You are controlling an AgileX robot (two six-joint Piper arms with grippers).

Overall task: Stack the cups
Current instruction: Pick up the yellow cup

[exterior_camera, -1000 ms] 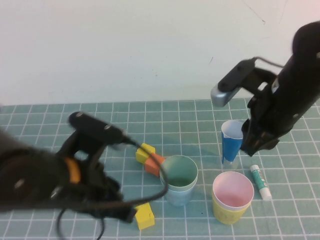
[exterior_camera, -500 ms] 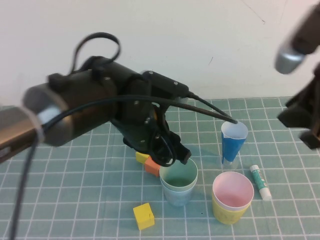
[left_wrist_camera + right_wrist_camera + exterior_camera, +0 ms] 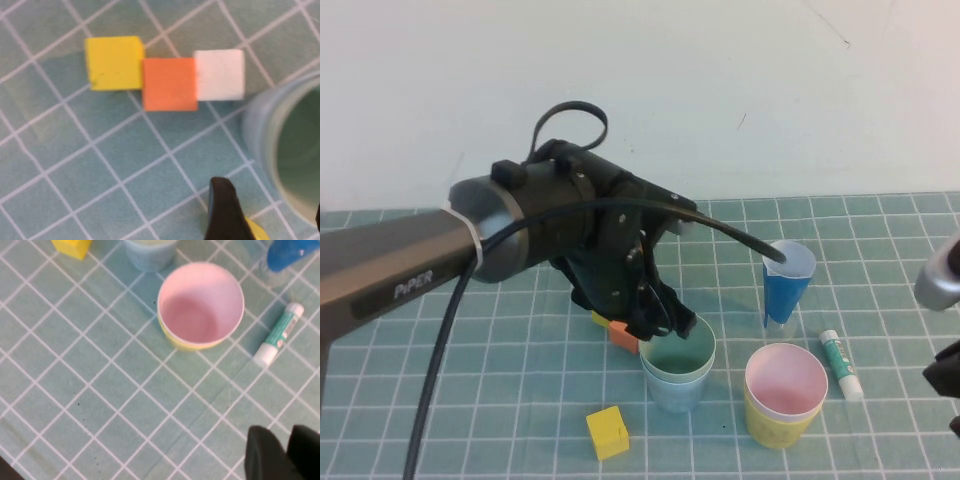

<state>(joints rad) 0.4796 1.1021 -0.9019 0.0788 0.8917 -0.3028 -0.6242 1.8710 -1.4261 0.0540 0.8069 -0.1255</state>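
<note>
From above you see two stacks: green cup (image 3: 678,350) in light blue cup (image 3: 676,388) mid-counter, pink cup (image 3: 785,381) in yellow cup (image 3: 772,428) right.

Left gripper (image 3: 270,212), jaws wide, hovers beside three blocks (image 3: 170,82).

Right gripper (image 3: 280,450), jaws narrow, holds nothing.

This looks like a robotics lab test station rather than a home or shop. A green tiled surface covers the desk and runs up to a bare off-white wall (image 3: 720,80) across the upper half of the frame. A black arm marked "PIPER" (image 3: 420,265) reaches in from the left, trailing a black cable (image 3: 430,400). Toy-like props sit on the tiles: small foam cubes (image 3: 170,82) and plastic cups (image 3: 782,390).
</note>
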